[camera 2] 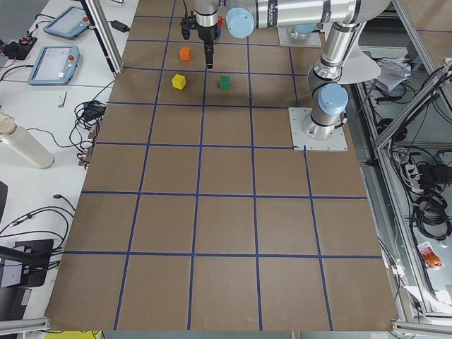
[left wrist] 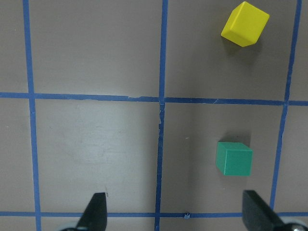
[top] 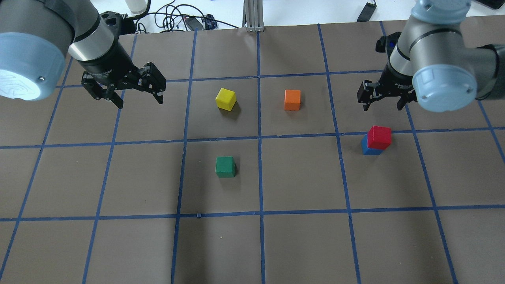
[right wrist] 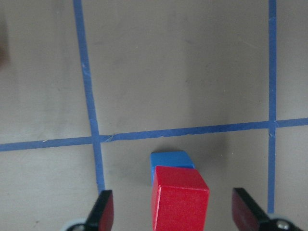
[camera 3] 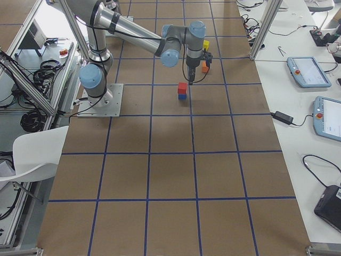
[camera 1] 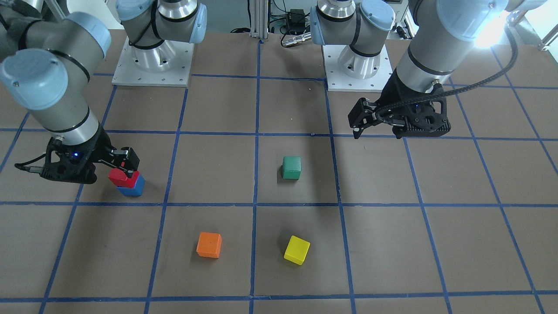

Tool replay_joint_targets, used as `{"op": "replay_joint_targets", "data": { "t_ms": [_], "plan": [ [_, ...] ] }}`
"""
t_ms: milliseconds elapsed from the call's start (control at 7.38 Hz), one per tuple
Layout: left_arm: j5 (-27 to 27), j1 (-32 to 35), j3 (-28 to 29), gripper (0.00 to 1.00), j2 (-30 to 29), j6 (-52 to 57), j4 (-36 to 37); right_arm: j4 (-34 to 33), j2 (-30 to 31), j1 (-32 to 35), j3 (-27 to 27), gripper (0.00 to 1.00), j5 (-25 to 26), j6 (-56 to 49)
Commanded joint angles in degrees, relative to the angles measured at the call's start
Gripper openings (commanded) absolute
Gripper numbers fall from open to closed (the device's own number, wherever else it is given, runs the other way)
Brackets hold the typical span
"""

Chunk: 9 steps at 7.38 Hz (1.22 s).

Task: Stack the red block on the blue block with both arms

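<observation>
The red block (top: 379, 136) sits on top of the blue block (top: 367, 150) on the table's right side. The stack also shows in the front view, red block (camera 1: 121, 177) on blue block (camera 1: 132, 188). My right gripper (top: 382, 103) is open and hovers above the stack. In the right wrist view its fingers (right wrist: 102, 211) stand wide on both sides of the red block (right wrist: 179, 197) without touching it, and the blue block (right wrist: 169, 159) peeks out beneath. My left gripper (top: 139, 100) is open and empty over the far left of the table.
A green cube (top: 225, 166) lies left of centre. A yellow cube (top: 225, 98) and an orange cube (top: 292, 99) lie farther from me. The green cube (left wrist: 234, 159) and the yellow cube (left wrist: 244, 23) show below the left gripper. Blue tape lines grid the brown table.
</observation>
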State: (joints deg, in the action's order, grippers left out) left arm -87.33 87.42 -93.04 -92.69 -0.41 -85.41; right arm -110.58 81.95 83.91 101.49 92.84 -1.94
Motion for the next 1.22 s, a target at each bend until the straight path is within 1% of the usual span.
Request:
{"op": "replay_joint_targets", "data": {
  "t_ms": [0, 271, 406, 677, 1083],
  "plan": [
    [-0.1, 0.0, 0.5, 1.00, -0.5, -0.1, 1.0, 7.5, 2.9, 3.7, -4.9, 0.93, -0.6, 5.7],
    [-0.1, 0.0, 0.6, 1.00, 0.1, 0.0, 1.2, 19.5, 4.5, 3.8, -13.2, 0.97, -0.4, 5.6],
    [-0.1, 0.2, 0.5, 1.00, 0.1, -0.3, 1.3, 19.7, 4.2, 4.1, -13.8, 1.00, -0.9, 7.8],
    [-0.1, 0.3, 0.7, 1.00, 0.2, -0.3, 1.4, 17.3, 3.4, 4.1, -14.4, 1.00, -1.8, 8.4],
    [-0.1, 0.3, 0.7, 1.00, 0.5, 0.1, 2.3, 17.1, 3.6, 4.1, -14.0, 1.00, -1.8, 8.4]
  ]
}}
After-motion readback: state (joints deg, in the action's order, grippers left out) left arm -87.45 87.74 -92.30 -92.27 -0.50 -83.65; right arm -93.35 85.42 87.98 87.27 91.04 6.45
